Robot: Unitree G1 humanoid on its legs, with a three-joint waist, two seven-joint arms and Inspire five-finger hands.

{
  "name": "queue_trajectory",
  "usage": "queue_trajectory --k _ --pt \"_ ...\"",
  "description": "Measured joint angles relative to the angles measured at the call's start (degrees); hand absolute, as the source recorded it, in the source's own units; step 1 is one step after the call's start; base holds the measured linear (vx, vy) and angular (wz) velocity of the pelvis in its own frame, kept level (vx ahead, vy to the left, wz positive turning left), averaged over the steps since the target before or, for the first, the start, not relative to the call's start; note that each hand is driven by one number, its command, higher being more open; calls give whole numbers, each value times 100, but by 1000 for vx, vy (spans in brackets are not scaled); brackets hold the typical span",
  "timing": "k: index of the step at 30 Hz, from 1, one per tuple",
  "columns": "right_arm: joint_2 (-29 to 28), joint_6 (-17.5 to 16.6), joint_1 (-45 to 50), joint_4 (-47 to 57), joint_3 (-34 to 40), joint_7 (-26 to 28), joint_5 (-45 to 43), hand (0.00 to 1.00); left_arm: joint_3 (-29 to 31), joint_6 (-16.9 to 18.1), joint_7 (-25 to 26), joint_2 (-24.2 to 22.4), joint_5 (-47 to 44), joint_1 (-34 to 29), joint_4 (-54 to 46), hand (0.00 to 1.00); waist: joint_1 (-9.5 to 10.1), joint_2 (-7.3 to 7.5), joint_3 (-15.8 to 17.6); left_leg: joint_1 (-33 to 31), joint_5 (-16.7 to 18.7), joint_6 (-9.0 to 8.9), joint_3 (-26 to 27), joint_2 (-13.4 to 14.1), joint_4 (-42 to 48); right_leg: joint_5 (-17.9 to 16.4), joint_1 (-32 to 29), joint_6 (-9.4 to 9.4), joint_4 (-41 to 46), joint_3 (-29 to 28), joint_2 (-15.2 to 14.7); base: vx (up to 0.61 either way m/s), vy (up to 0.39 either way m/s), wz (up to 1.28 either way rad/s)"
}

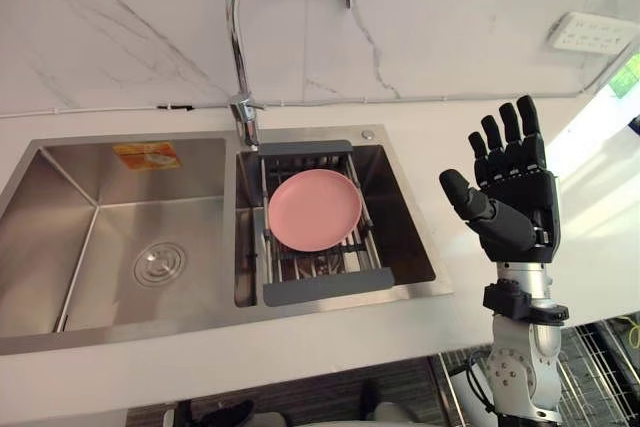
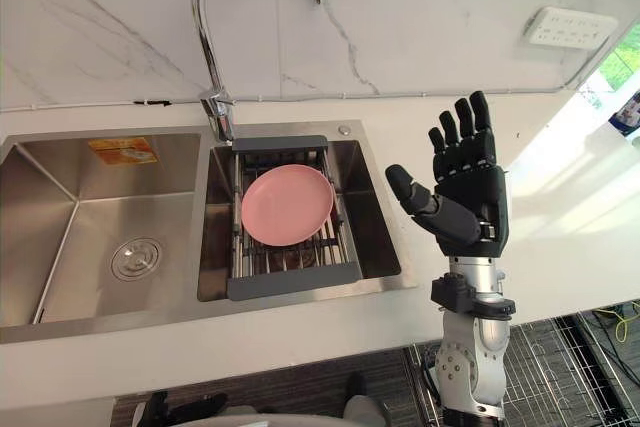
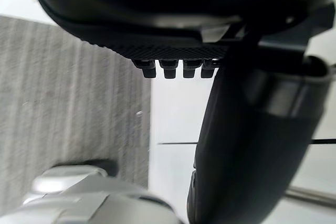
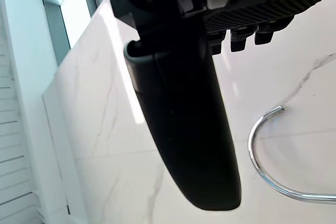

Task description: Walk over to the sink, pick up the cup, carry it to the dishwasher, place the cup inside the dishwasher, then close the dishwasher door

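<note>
A steel double sink is set in the white counter in front of me. Its right basin holds a grey drain rack with a pink plate lying on it. The left basin shows bare steel and a drain. My right hand is raised upright over the counter just right of the sink, palm toward the basin, fingers straight and open, holding nothing. My left hand hangs low over a grey floor, fingers straight, with nothing in it.
A tall chrome faucet arches over the divider between the basins. A white wall socket sits on the marble backsplash at the right. Below the counter's front edge at the lower right lies a wire rack.
</note>
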State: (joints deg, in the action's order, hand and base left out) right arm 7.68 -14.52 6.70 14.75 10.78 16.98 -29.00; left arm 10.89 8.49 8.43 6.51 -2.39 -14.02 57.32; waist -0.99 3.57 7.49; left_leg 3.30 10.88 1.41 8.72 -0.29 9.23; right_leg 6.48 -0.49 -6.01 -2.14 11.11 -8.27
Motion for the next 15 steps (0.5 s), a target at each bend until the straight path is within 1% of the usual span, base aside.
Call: queue_trajectory --k 2,4,5,6,7,8,10,11,14,15 --pt "394 226 -61 9 -17 -112 653 100 6 -117 -65 36 -96 90 146 100 -1 -3 -5 108 -7 -14 0 12 -78 81 186 8 -243 29 39 60 -20 -3" --pt "861 479 -227 14 -80 -181 1349 100 50 -324 -201 43 -102 152 217 100 -4 -47 -55 222 -6 -22 25 40 -140 94 264 10 -273 25 77 26 -25 -10" --pt "1099 556 -294 19 -163 -185 1715 100 51 -396 -260 44 -111 164 250 100 -3 -72 -84 289 -4 -28 62 56 -188 94 292 10 -273 13 95 4 -19 -14" --pt "1199 573 -315 29 -197 -172 1960 100 51 -419 -276 45 -125 172 300 100 -5 -83 -96 327 -4 -31 82 63 -219 94 305 10 -274 7 105 -14 -20 -18" --pt "1349 643 -331 127 -270 -112 2553 100 54 -456 -340 58 -174 192 333 100 -9 -84 -108 373 -5 -34 128 67 -257 94 313 10 -275 -18 112 -41 -16 -14" --pt "1388 678 -335 202 -281 -66 2800 100 53 -465 -361 62 -209 194 334 100 -9 -81 -110 372 -5 -33 144 66 -258 95 304 11 -276 -31 112 -50 -11 -13" --pt "1591 746 -407 412 -336 184 3369 100 56 -500 -382 79 -210 193 340 100 -28 -76 -119 370 -6 -33 179 60 -262 109 284 30 -289 -64 109 -74 -11 -11" --pt "1815 763 -598 459 -469 391 3655 100 68 -526 -388 86 -209 194 376 100 -43 -73 -170 358 -9 -34 218 60 -262 122 251 47 -302 -105 112 -100 -16 -13" --pt "2054 795 -942 536 -665 776 4043 100 108 -591 -413 88 -202 198 421 100 -55 -78 -269 338 -22 -45 239 72 -266 133 219 59 -304 -125 124 -62 -22 -6" --pt "2158 813 -1102 615 -765 979 4127 100 111 -618 -428 94 -201 205 422 100 -55 -71 -282 337 -30 -52 239 86 -270 137 218 65 -304 -121 133 -77 -49 0"
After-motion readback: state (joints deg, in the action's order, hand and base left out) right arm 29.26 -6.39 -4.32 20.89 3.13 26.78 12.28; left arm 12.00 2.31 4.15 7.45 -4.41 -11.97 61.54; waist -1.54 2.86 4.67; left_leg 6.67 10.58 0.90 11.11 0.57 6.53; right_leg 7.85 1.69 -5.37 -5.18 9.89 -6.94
